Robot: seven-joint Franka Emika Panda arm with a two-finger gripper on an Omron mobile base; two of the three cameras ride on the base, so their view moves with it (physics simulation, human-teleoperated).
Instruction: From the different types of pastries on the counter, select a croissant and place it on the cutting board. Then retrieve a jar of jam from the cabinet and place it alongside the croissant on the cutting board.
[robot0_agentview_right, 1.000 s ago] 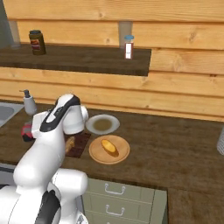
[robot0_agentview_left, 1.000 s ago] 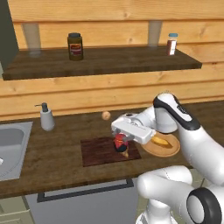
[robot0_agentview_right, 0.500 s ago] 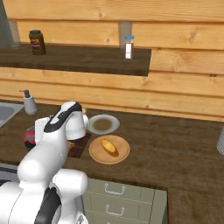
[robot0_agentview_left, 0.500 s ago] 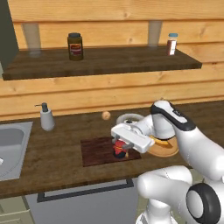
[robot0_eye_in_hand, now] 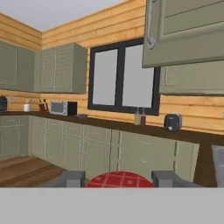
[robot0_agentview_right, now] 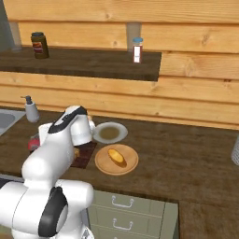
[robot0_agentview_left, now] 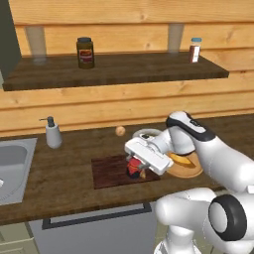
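My gripper (robot0_agentview_left: 134, 165) is shut on a jar of jam (robot0_agentview_left: 133, 168) with a red checked lid, low over the right part of the dark cutting board (robot0_agentview_left: 110, 172). I cannot tell whether the jar touches the board. In the hand view the red lid (robot0_eye_in_hand: 120, 180) sits between the two fingertips (robot0_eye_in_hand: 72, 178). A tan bit of pastry, apparently the croissant (robot0_agentview_left: 143, 174), shows on the board under my hand, mostly hidden. From the right base view the jar (robot0_agentview_right: 33, 143) peeks out left of my arm, and the board (robot0_agentview_right: 87, 156) shows beside it.
A wooden plate (robot0_agentview_left: 191, 171) with a long golden pastry (robot0_agentview_right: 116, 156) lies right of the board, a grey plate (robot0_agentview_right: 110, 133) behind it. A small round pastry (robot0_agentview_left: 120, 130), a soap dispenser (robot0_agentview_left: 52, 134) and the sink (robot0_agentview_left: 15, 163) are to the left. The shelf holds a dark jar (robot0_agentview_left: 85, 52) and a shaker (robot0_agentview_left: 195, 49).
My hand has come down a little with the jar toward the cutting board, and the arm's elbow has risen a little. Nothing else has moved.
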